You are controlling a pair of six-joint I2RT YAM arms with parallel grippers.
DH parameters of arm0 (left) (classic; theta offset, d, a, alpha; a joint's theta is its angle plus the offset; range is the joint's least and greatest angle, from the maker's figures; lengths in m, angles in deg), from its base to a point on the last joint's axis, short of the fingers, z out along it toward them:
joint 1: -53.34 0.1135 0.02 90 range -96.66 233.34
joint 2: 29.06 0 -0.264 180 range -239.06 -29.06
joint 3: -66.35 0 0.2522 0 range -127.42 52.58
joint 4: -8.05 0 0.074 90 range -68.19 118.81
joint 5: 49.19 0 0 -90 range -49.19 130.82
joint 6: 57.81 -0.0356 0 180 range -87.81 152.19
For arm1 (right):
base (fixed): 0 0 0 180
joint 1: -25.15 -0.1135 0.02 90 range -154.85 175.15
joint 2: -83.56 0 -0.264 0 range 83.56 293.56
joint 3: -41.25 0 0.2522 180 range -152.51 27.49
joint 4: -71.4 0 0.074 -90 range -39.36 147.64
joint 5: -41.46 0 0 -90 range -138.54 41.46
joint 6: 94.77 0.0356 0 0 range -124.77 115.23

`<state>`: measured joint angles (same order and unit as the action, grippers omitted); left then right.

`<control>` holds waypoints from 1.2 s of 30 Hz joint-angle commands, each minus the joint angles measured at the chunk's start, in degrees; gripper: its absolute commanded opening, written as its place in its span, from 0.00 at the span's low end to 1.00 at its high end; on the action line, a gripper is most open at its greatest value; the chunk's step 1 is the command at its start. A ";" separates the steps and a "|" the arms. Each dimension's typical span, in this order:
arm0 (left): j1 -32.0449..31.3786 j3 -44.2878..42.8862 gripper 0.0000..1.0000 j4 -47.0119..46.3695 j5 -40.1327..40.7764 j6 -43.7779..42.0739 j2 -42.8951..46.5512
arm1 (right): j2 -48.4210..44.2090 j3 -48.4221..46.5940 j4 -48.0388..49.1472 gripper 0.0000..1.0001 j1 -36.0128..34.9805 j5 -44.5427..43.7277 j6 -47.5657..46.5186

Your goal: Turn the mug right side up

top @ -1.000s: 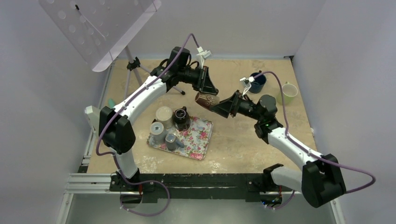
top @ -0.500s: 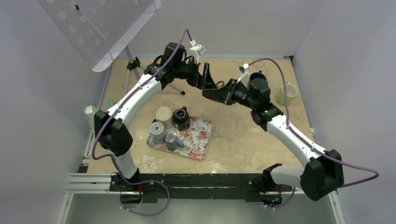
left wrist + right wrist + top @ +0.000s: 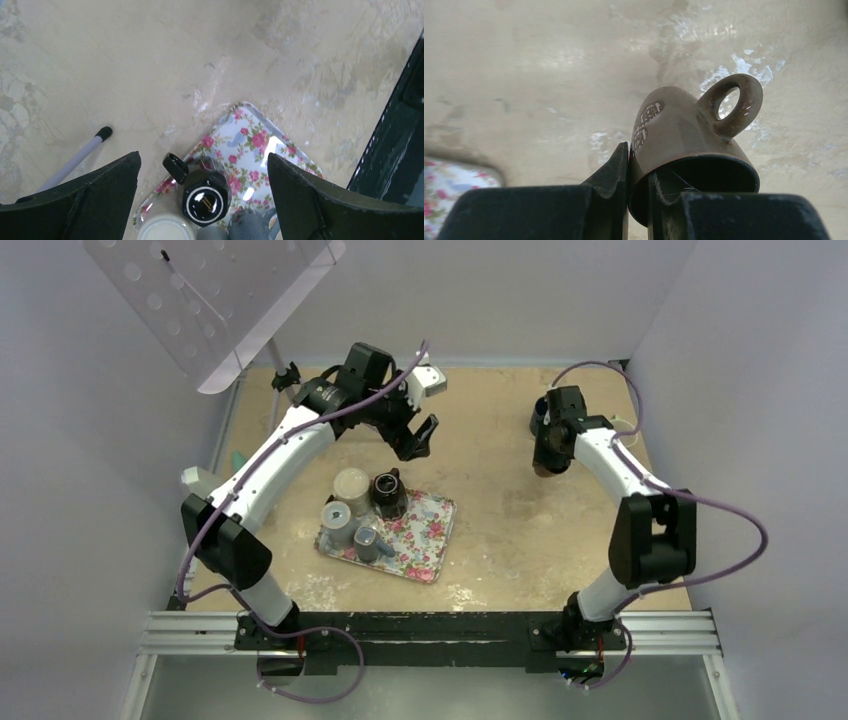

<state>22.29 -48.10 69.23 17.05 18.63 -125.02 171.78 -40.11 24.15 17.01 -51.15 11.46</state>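
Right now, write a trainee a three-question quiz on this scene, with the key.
1. Multiple choice: which arm holds the brown mug? A) left B) right C) neither
2. True or false: the left gripper is shut.
3. Fill in: the right gripper pinches the brown mug by its ____, one finger inside and one outside.

Key: 1 B; 2 false; 3 rim.
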 commanded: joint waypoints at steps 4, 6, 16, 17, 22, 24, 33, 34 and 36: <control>-4.69 7.53 1.00 11.16 -1.46 -19.39 5.92 | 9.03 -9.46 -8.02 0.00 1.90 -5.80 -6.98; -6.31 10.63 0.97 13.48 -1.81 -23.53 6.98 | 11.26 -10.46 -8.58 0.00 1.84 -5.97 -7.50; -14.70 23.79 0.87 21.12 1.83 -40.41 8.87 | 17.25 -12.90 -9.40 0.10 1.86 -6.34 -8.89; -15.00 25.31 0.87 20.46 2.49 -41.04 9.26 | 17.52 -13.28 -9.47 0.12 1.95 -6.20 -9.05; -15.91 31.01 0.88 16.34 5.09 -42.14 10.15 | 17.93 -16.26 -11.34 0.47 1.84 -5.41 -9.34; -16.37 32.99 0.87 13.65 6.11 -41.33 10.03 | 17.12 -17.48 -12.02 0.52 1.86 -5.79 -9.41; -17.94 39.77 0.67 1.06 14.29 -38.85 6.80 | 11.51 -17.56 -12.65 0.56 1.63 -3.61 -10.30; -17.99 39.70 0.63 1.26 14.42 -38.91 6.10 | 10.92 -17.32 -12.73 0.56 1.64 -3.32 -10.34; -18.03 39.84 0.50 1.25 14.77 -39.35 5.14 | 9.59 -16.84 -12.74 0.56 1.54 -3.13 -10.22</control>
<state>4.52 -8.58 74.46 29.39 -20.23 -118.26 186.10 -56.19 11.95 18.83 -55.85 1.99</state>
